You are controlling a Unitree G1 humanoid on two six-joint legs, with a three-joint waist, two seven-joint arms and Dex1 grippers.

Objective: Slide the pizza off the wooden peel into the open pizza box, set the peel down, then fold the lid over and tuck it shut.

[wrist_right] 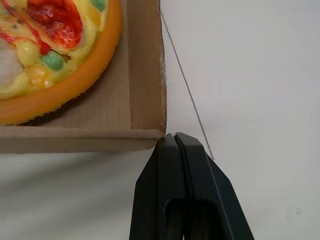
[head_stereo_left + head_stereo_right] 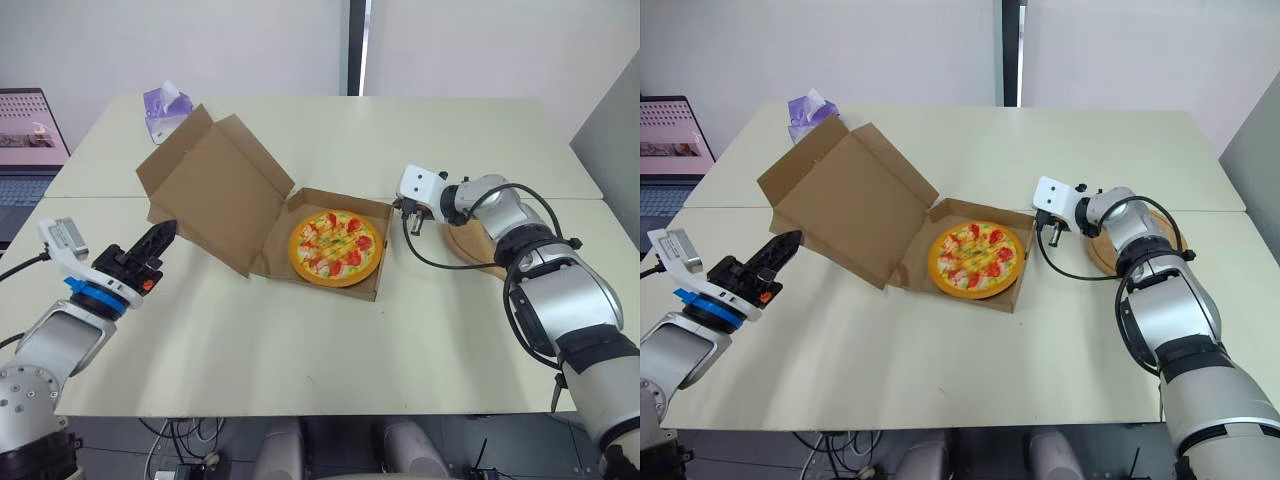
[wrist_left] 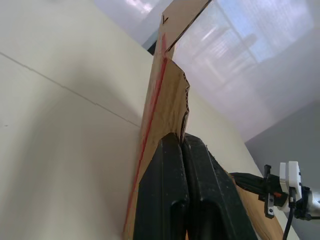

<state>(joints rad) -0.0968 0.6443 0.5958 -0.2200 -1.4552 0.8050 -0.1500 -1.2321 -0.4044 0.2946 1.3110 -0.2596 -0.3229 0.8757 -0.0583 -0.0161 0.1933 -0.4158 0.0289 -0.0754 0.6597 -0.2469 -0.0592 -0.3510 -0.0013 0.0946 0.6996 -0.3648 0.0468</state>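
Table (image 2: 300, 370): boxing nearly done

Pizza (image 2: 337, 247) lies in the box (image 2: 335, 201), just ahead of the right gripper (image 1: 175, 137), whose jaws are together at a box corner, likely steadying it. Peel (image 2: 466, 245) rests behind them. Left gripper (image 3: 180, 137), jaws together, points at the lid (image 2: 215, 190), pinching its edge.

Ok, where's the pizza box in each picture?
Left eye view: pizza box mid-table, lid up.
Right eye view: same spot.
Left wrist view: its raised lid, edge-on.
Right wrist view: its corner wall.
Shared landmark: the pizza inside it, in both eye views and the right wrist view.
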